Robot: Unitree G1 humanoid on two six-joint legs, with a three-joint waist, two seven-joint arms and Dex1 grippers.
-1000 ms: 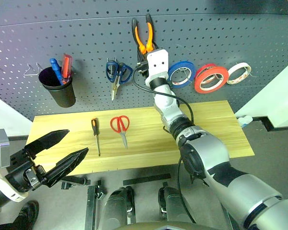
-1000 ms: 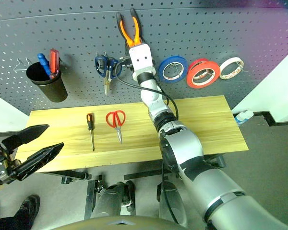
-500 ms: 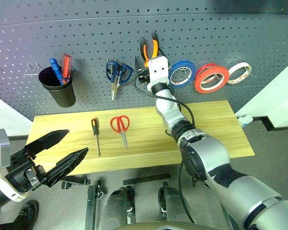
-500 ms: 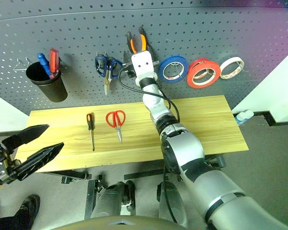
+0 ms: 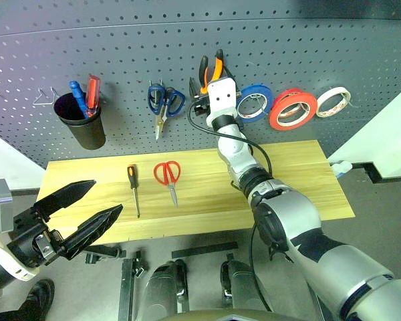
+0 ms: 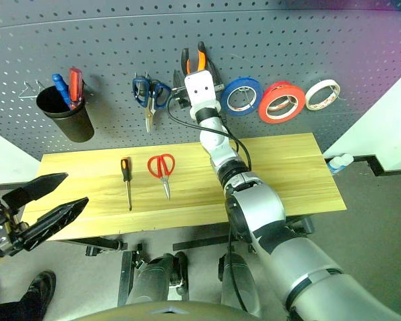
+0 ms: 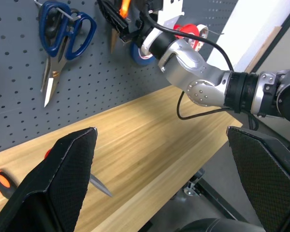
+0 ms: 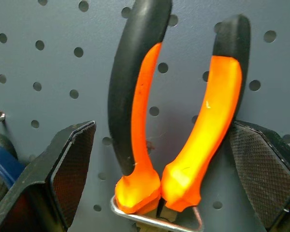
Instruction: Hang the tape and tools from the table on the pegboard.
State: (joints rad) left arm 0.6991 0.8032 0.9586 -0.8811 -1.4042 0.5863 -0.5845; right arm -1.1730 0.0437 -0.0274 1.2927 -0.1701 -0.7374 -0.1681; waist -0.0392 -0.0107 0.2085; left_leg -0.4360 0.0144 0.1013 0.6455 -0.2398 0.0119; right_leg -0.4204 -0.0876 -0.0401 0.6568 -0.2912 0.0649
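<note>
Hanging on the pegboard [image 5: 120,53], left of the red tape [image 5: 293,108], the pliers [image 8: 176,121] are seated in a wire hook [image 8: 157,220], long axis upright, handles pointing up. The right gripper [image 8: 169,159] is spread wide around them, not pinching. The left gripper [image 5: 80,212] is likewise spread. Withdrawal is judged next, then the scissors [image 5: 168,175].

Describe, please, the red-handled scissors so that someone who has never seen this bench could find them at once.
Start at the long wooden table below the dark grey pegboard. On its left half two tools lie side by side; the red-handled scissors are the right-hand one, loops towards the board, blades pointing at the near edge. The slim screwdriver beside them has an orange-and-black handle, and the blue-handled scissors hang on the board.
</note>
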